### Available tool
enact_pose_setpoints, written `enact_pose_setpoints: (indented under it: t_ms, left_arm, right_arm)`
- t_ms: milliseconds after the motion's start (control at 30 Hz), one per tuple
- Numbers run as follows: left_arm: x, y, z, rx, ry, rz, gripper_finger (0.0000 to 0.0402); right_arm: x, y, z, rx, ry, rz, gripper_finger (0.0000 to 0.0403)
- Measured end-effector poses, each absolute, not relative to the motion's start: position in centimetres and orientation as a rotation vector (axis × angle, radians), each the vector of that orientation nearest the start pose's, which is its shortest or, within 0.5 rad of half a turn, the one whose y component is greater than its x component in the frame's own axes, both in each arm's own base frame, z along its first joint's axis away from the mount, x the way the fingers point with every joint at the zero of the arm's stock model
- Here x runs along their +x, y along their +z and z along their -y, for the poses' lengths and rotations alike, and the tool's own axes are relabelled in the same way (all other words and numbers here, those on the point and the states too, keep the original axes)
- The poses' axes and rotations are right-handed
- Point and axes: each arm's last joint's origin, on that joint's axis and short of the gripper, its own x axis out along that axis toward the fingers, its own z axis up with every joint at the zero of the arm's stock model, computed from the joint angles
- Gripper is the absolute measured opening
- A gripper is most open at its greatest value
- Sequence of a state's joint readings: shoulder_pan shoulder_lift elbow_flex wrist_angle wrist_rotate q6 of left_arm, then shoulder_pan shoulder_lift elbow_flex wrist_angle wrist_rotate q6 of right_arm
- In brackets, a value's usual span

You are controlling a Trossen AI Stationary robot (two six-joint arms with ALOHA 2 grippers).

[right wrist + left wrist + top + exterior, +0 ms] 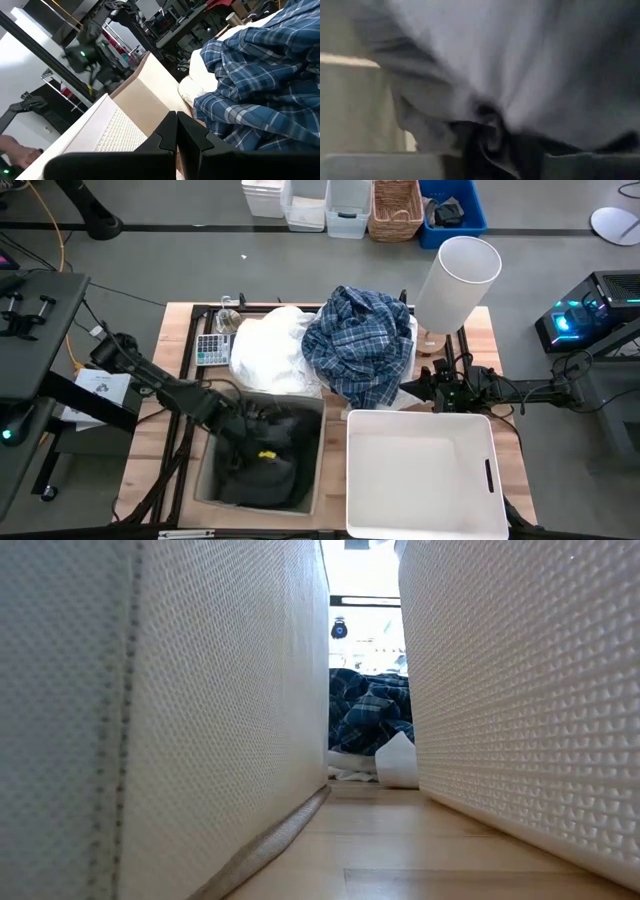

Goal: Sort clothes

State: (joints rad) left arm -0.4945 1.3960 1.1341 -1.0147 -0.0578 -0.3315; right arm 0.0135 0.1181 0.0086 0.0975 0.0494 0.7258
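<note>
A dark grey garment (265, 455) lies in the grey-beige bin (205, 480) at the near left. My left gripper (238, 423) is down in that bin, partly open at the garment, which fills the left wrist view (520, 60). A blue-and-white plaid shirt (360, 345) lies on top of a heap of white clothes (270, 350) at the middle far side. My right gripper (176, 120) is shut and empty, just right of the plaid shirt (260, 85) and above the far rim of the white bin (349, 470). My left gripper is at a bunched fold of the dark grey garment, where the cloth gathers into creases. The fingers come slanting down from the table's left. The garment's bulk lies in the bin. The fingers themselves are hidden by the cloth.
A white cylindrical lampshade (455, 280) stands at the far right corner. A calculator (210, 348) and a glass lie at the far left. The two bins leave a narrow gap of bare wood (400, 840) between them. Boxes and a basket stand beyond the table.
</note>
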Motion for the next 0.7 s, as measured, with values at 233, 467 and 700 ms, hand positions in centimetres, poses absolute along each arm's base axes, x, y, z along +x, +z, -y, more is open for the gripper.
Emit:
enact_pose_setpoints:
  t_ms: [233,467,700]
  left_arm:
    - [22.5,32.4,10.3,0.072,-0.162,-1.239,0.0229]
    - [23.7,36.6,7.3,0.152,-0.034,-1.083,0.0289]
    - [31.7,36.3,0.6,0.072,0.132,-0.785,0.029]
  right_arm:
    - [10.5,16.6,0.0,0.725,-0.038,0.001,0.0]
    - [10.5,16.6,0.0,0.725,-0.039,0.001,0.0]
    - [10.5,16.6,0.0,0.723,-0.042,-0.004,0.0]
